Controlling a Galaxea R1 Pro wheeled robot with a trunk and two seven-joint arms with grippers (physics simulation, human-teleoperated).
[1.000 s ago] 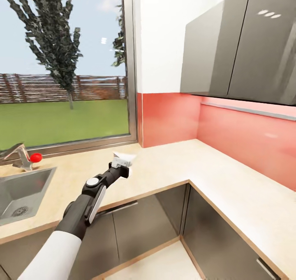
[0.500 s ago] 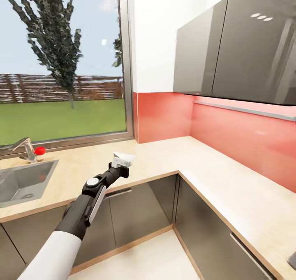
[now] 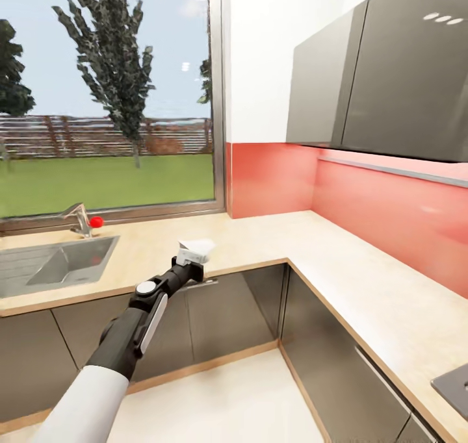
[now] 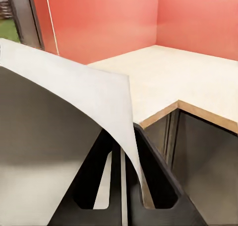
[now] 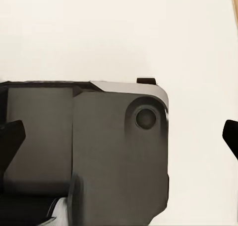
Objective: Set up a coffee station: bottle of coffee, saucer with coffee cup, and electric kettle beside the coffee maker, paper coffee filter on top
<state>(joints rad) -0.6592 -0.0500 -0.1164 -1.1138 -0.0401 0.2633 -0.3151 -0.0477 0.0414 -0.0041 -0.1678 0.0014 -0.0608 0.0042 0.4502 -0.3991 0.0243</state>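
The left end effector (image 3: 193, 256) holds the paper coffee filter (image 3: 197, 244) above the bench (image 3: 260, 235) edge, right of the sink (image 3: 58, 264).

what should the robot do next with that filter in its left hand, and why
Probably keep the left end effector shut on the paper coffee filter and turn the base to search along the kitchen countertop. The filter is pinched between the fingers in the left wrist view, and the stretch of counter by the sink and corner holds no coffee maker to set it on.
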